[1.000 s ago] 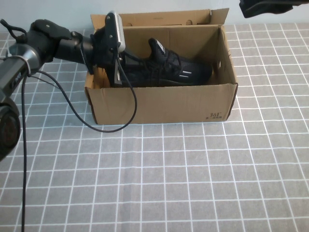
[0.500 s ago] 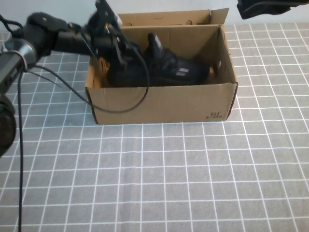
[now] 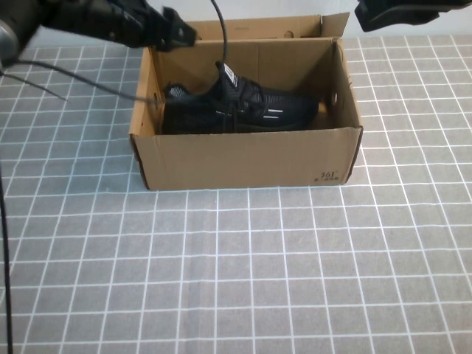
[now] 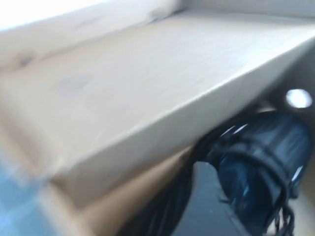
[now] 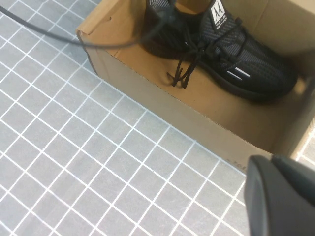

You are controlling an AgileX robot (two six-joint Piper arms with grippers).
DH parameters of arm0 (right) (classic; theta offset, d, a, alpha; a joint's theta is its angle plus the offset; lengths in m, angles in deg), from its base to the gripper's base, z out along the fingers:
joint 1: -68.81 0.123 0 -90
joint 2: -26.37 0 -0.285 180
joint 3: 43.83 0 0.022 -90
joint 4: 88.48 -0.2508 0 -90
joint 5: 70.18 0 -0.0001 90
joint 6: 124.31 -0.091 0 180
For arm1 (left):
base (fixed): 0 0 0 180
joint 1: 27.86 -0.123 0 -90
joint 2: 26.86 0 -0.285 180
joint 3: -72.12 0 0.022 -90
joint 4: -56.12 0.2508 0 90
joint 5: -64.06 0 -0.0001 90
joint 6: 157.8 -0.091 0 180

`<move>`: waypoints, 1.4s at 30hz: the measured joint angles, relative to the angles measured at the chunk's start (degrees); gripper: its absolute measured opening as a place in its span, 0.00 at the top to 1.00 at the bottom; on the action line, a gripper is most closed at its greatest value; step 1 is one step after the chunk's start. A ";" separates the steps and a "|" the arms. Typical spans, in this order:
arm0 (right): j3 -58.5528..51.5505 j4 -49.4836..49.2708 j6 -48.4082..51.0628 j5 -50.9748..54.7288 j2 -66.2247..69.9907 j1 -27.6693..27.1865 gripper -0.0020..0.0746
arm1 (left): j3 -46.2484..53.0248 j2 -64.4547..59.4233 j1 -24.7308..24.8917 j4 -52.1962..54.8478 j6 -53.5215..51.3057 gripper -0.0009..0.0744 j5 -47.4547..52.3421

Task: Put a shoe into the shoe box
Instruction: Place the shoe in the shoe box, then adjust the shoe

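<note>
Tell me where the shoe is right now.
In the high view the shoe lies inside the shoe box, at the table's far middle, toe toward the robot's right.

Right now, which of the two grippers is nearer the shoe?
The left gripper, above the shoe box's left rear corner; the right gripper hangs beyond the right corner.

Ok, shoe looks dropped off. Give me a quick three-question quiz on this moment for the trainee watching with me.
1. True or false: the shoe lies inside the shoe box.
2. Where is the left gripper?
A. clamped on the shoe's heel
B. above the box's far left corner, clear of the shoe
C. resting on the table in front of the box
3. Fill in: the right gripper hangs above the table beyond the box's far ____ corner.

Key
1. True: it sits on its sole on the box floor, toe toward the robot's right.
2. B
3. right; it holds nothing.
</note>
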 joint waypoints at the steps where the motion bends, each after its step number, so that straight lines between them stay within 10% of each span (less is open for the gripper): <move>1: 0.00 0.00 0.00 0.00 0.00 0.00 0.99 | 0.00 1.26 0.32 4.78 5.93 0.47 0.13; 16: 0.00 0.25 3.02 0.00 0.00 0.00 0.99 | 0.00 4.78 14.01 46.78 42.63 0.48 7.17; 42: 0.00 1.78 4.45 0.00 0.12 0.00 0.99 | 0.00 -1.50 14.31 57.11 50.43 0.48 1.71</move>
